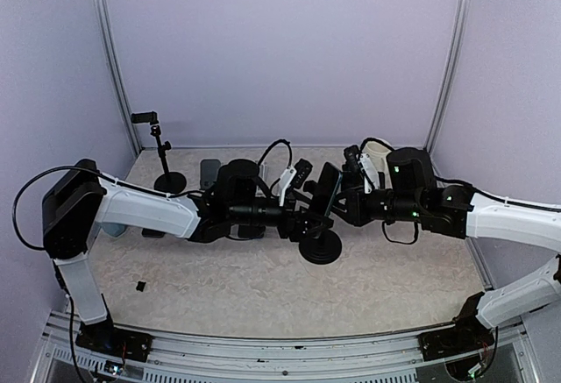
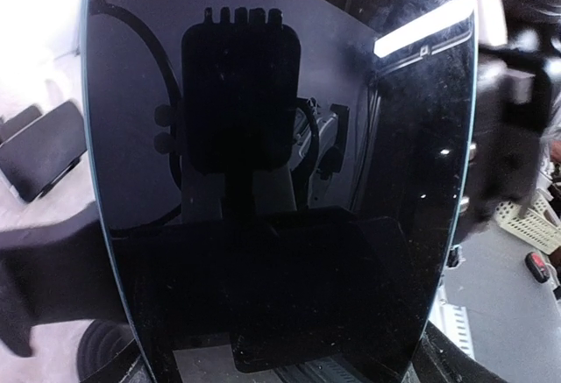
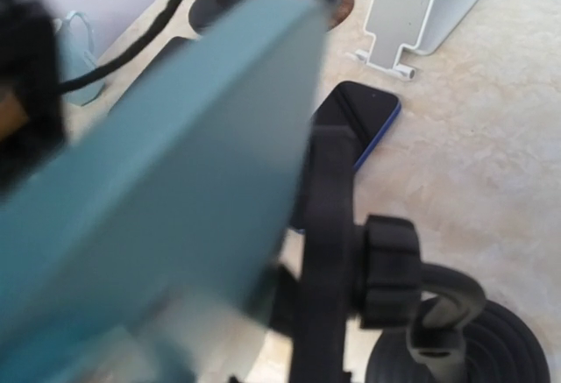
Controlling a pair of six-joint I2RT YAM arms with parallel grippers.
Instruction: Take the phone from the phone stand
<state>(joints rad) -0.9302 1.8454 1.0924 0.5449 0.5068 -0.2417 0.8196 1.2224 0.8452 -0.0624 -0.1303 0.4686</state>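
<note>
The phone (image 1: 329,188) stands tilted over the black phone stand, above the stand's round base (image 1: 320,247) at mid-table. Both arms meet at it. My left gripper (image 1: 305,199) is against its screen side. The black screen (image 2: 280,138) fills the left wrist view down to my jaws and hides my fingertips. My right gripper (image 1: 351,195) is at its back. The right wrist view shows the teal back (image 3: 175,181) blurred and very close. The stand's black clamp bar (image 3: 329,243), knob (image 3: 390,269) and base (image 3: 491,348) are beside it. The right fingers are hidden.
A blue phone (image 3: 355,120) lies flat on the table behind the stand. A white phone stand (image 3: 412,15) lies further back. A thin black stand with a round foot (image 1: 166,173) is at the back left. A small black item (image 1: 139,286) lies near the front left.
</note>
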